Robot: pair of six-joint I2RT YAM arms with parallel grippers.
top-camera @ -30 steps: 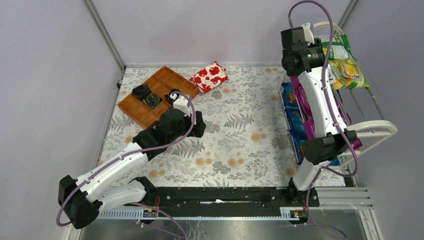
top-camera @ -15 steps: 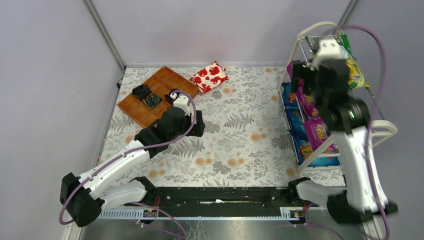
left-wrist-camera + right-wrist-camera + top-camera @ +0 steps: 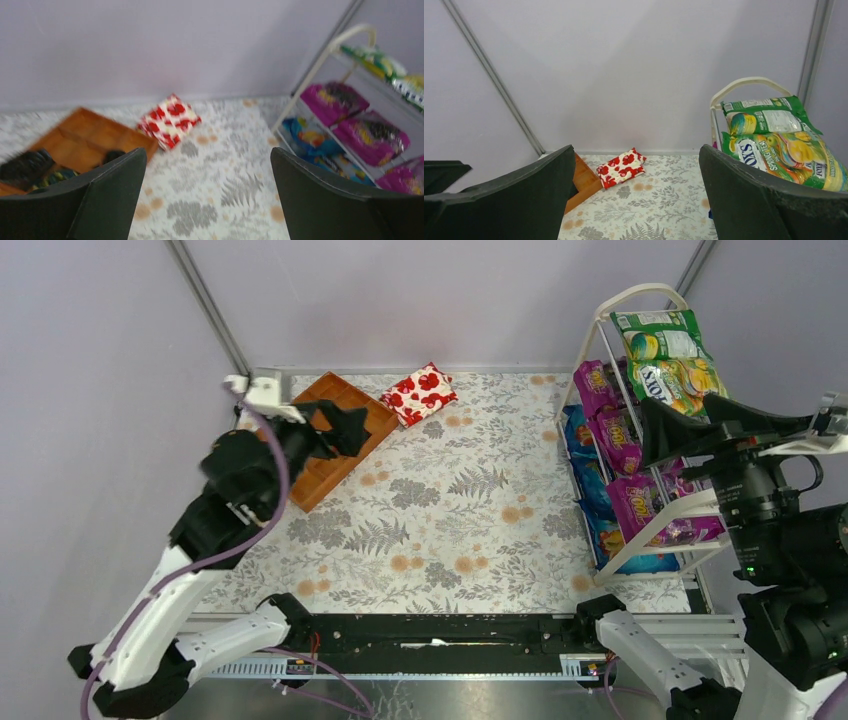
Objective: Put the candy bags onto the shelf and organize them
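Note:
The white wire shelf (image 3: 640, 292) stands at the right edge of the table. Two green-and-white candy bags (image 3: 662, 342) lie on its top tier. Three magenta candy bags (image 3: 615, 435) sit in a row on the tier below. My right gripper (image 3: 685, 425) is raised high beside the shelf, open and empty. In the right wrist view (image 3: 636, 150) the green bags (image 3: 774, 135) and the shelf frame (image 3: 744, 82) show at the right. My left gripper (image 3: 335, 430) hangs open and empty over the brown tray. The left wrist view (image 3: 207, 165) shows the magenta bags (image 3: 336, 97) far right.
A brown compartment tray (image 3: 330, 455) with dark items lies at the back left. A red-and-white flowered packet (image 3: 420, 392) lies at the back middle. Blue bags (image 3: 585, 475) fill the shelf's lowest tier. Grey walls close in on the left, back and right.
My right arm has pulled back from the shelf, up and towards the near right. My left arm has lifted and swung to the back left, over the tray.

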